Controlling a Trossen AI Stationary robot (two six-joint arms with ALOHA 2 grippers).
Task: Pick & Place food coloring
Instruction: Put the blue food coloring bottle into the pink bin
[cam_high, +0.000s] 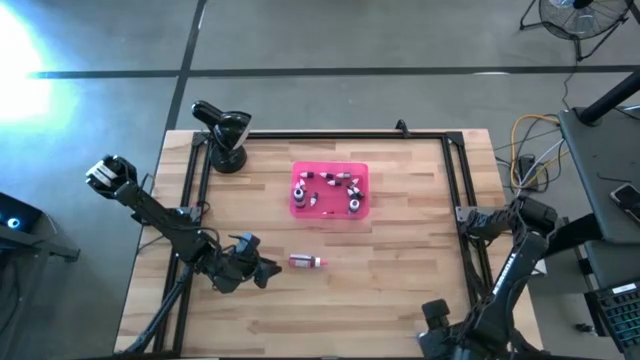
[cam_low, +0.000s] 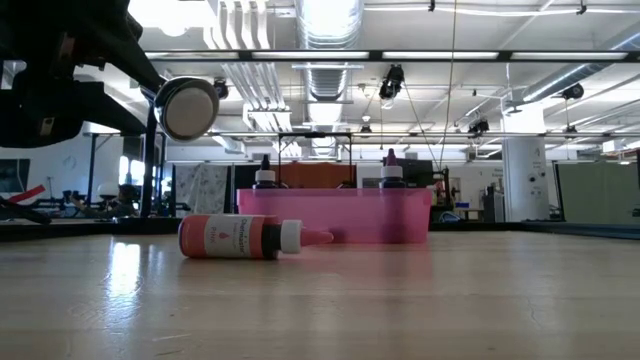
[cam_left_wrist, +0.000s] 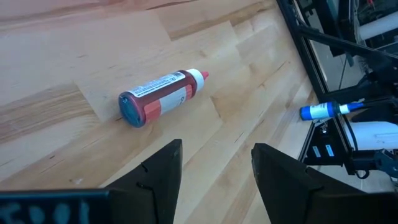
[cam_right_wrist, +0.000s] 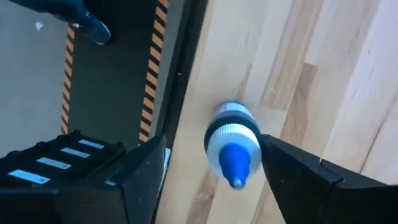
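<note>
Red food coloring bottle (cam_high: 307, 262) lies on its side just in front of the pink tray (cam_high: 331, 190), left gripper (cam_high: 268, 267) spread beside it, right gripper (cam_right_wrist: 205, 180) spread around a blue-tipped bottle (cam_right_wrist: 232, 142).

red bottle (cam_high: 306, 262): on side, on wood | bottles (cam_high: 330, 190): several in tray | blue-tipped bottle (cam_right_wrist: 233, 140): upright, table edge

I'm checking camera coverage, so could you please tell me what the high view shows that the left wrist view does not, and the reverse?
Of the two, only the high view shows the pink tray holding several bottles, and both arms.

Only the left wrist view shows the red bottle's blue base.

Both show the red bottle lying on its side on the wooden table, outside the tray.
</note>
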